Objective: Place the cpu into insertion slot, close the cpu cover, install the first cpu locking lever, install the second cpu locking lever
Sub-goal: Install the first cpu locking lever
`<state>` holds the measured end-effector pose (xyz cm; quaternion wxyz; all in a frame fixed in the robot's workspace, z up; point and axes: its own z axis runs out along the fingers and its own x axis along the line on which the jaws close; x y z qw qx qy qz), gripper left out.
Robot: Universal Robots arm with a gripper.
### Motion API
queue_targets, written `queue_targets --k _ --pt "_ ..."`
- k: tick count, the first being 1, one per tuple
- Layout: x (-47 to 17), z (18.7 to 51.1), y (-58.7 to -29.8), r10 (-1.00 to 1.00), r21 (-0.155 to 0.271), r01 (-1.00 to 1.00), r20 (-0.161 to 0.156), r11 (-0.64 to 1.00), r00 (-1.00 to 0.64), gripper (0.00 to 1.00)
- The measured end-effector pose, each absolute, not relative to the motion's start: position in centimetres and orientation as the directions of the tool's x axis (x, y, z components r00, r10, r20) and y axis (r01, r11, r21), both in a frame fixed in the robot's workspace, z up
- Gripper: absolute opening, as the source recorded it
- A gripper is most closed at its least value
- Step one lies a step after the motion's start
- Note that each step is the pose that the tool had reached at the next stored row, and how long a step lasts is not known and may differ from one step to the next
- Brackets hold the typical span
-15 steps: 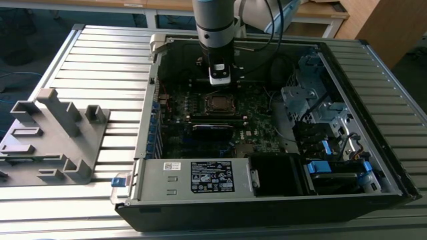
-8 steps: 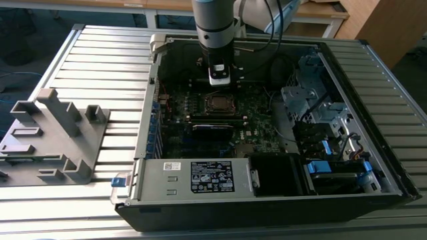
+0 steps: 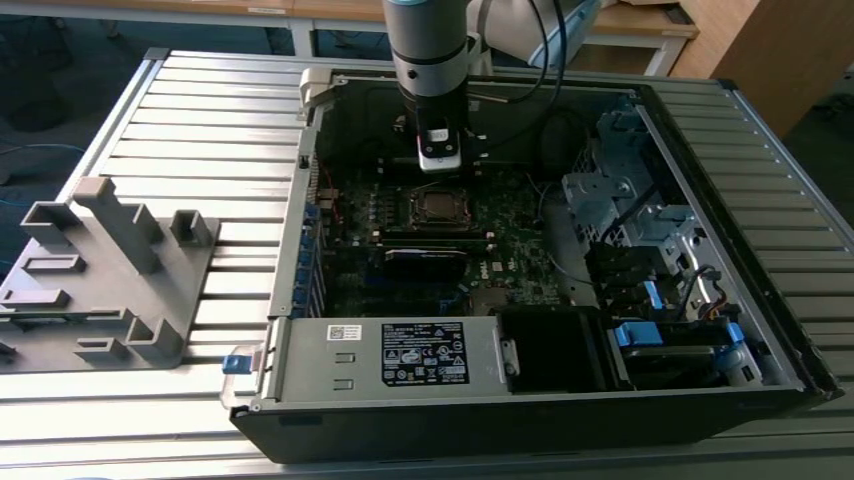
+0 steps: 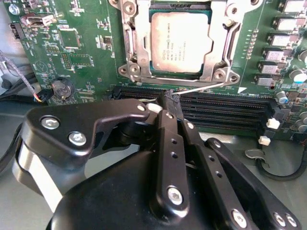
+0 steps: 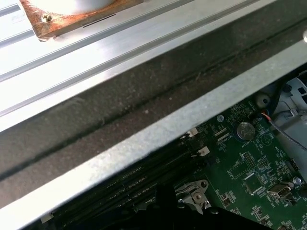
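In the second wrist view, the black end effector [image 4: 170, 99] is the nearest thing. Its two fingers [image 4: 165, 143] are pressed together at the tips, so it is closed. The free end of a thin metal lever [image 4: 201, 87] meets these tips; I cannot tell if it is pinched between them or only touching. The lever runs along the near edge of the socket, beside the long black memory slots [image 4: 225, 103]. Just behind it is the insertion slot [image 4: 178, 75], and the cpu [image 4: 181, 42] lies flat inside it with the silvery top up. The cpu cover [image 4: 128, 45] is down over the chip, with its metal frame around it and the top showing through the window. All of this sits on the green motherboard [image 4: 81, 52].

In the exterior view, the open computer case [image 3: 534, 425] lies on a ribbed metal tabletop [image 3: 214, 130]. At the front of the case is the power supply [image 3: 400, 355] with a white label. Behind it comes the motherboard, with the cpu near its middle. The end effector hangs just behind the cpu, pointing down from the arm [image 3: 430, 40]. On the exterior view's left, well apart from the case, a grey plastic stand [image 3: 107, 270] rests on the tabletop.
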<state>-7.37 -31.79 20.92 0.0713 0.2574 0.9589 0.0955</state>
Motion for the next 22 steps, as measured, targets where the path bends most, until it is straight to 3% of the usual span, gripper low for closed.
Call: queue_targets --k 22 --pt "-7.34 20.72 -31.67 0.507 0.220 0.480 -0.088 0.849 -0.857 0.11"
